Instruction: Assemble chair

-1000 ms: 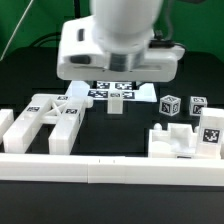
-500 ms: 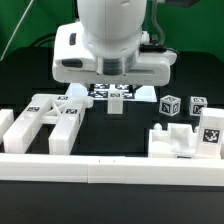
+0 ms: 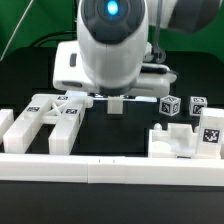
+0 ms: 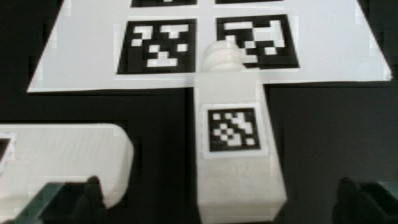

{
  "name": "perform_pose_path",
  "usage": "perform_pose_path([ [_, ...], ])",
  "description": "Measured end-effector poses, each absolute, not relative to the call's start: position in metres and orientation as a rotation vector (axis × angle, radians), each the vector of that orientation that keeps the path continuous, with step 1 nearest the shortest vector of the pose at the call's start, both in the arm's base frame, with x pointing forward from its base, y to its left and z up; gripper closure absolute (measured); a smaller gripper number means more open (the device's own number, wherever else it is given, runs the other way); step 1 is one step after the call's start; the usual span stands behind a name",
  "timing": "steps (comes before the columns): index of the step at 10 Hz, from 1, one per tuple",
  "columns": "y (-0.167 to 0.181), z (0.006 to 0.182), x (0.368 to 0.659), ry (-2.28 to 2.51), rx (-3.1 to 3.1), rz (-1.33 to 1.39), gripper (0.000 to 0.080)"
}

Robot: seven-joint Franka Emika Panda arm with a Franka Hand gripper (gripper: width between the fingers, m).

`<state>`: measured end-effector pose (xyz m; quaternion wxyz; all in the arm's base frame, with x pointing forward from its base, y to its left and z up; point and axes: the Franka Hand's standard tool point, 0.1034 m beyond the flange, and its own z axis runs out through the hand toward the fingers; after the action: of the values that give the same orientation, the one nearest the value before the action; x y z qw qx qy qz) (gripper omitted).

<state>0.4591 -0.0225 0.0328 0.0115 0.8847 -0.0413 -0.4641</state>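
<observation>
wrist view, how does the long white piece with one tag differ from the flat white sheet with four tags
The chair piece is a thick, narrow block; the marker board is a thin, wide sheet. The chair piece carries one small tag, the marker board four larger ones. Both are white with black-and-white tags.

We see the white Panda arm point(image 3: 115, 40) fill the upper middle of the exterior view, a blue light point(image 3: 112, 10) glowing at its top and its broad wrist point(image 3: 115, 68) tilted steeply. Our gripper point(image 4: 214, 200) hangs low with jaws spread wide. In the wrist view, the two dark fingertips point(image 4: 63, 203) sit far apart, clamping nothing.
</observation>
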Motion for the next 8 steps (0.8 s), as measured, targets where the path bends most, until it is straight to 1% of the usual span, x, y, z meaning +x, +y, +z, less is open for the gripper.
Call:
perform_pose_path([
  [1, -0.02, 0.031, 0.456, -0.131, 2.704, -1.54, 0.015],
  [3, -0.018, 0.025, 0.46, -0.123, 2.699, -1.536, 0.015],
  [5, -0.014, 0.019, 0.457, -0.111, 2.708, -1.526, 0.015],
  [8, -0.015, 0.018, 0.445, -0.121, 2.713, -1.535, 0.015],
])
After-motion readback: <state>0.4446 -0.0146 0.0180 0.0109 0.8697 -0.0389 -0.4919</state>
